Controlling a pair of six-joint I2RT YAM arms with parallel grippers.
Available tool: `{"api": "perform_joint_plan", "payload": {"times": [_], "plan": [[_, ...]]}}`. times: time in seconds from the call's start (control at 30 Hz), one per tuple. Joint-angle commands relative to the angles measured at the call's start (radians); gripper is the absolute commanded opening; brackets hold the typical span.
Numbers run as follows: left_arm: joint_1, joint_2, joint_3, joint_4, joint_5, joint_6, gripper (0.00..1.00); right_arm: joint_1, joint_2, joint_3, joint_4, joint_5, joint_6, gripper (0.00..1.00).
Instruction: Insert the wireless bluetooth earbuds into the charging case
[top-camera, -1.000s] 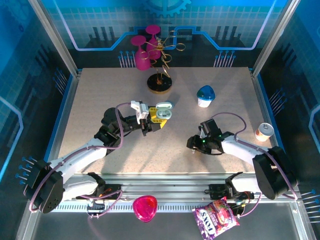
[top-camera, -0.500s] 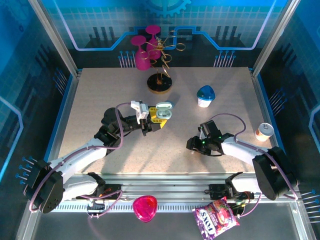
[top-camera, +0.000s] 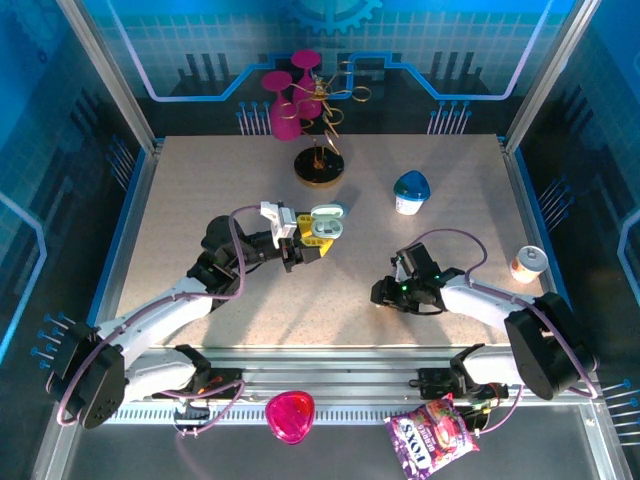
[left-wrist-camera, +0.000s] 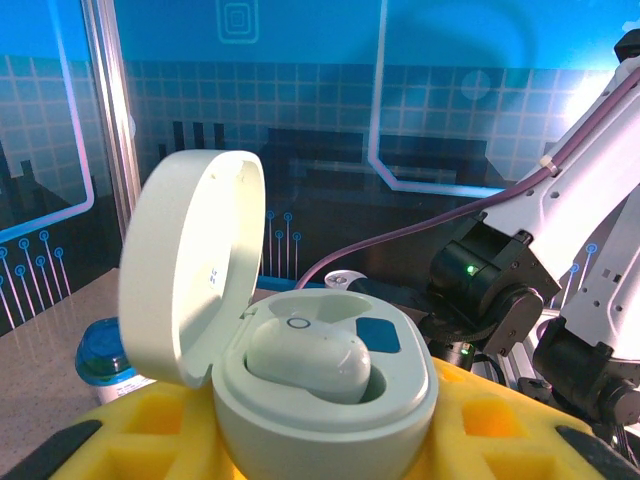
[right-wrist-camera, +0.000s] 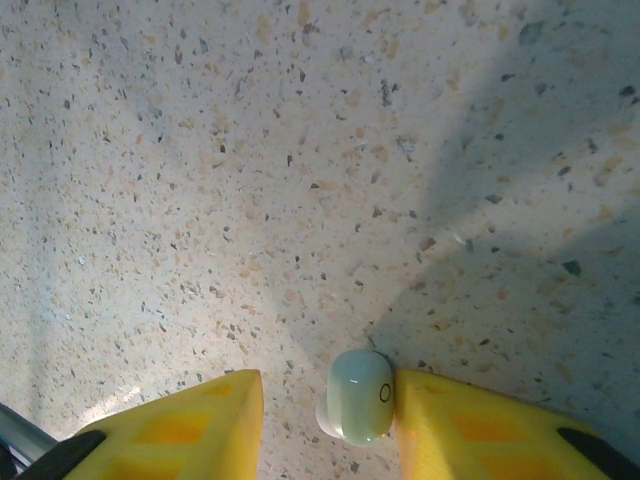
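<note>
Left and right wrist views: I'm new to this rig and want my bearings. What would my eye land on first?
In the left wrist view, the open charging case sits clamped in the left arm's yellow fingers, lid up, one earbud seated inside. In the right wrist view, a second earbud lies on the speckled table between the right arm's open fingers, touching one of them.

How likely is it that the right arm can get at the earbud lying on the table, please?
Probably yes: the earbud lies on the table between the right gripper and its open fingers, touching one of them.
</note>
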Motion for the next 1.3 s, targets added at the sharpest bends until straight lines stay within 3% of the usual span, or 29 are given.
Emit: {"api": "perform_joint_plan", "payload": {"times": [0.0,1.27], "plan": [[0.004,-0.016,0.023,0.006,0.007,0.002,0.32,0.011,0.010,-0.007,-0.011,-0.007,-0.016,0.38],[0.004,-0.017,0.023,-0.001,0.004,0.010,0.32,0.003,0.011,0.012,0.019,-0.047,-0.021,0.34]]}}
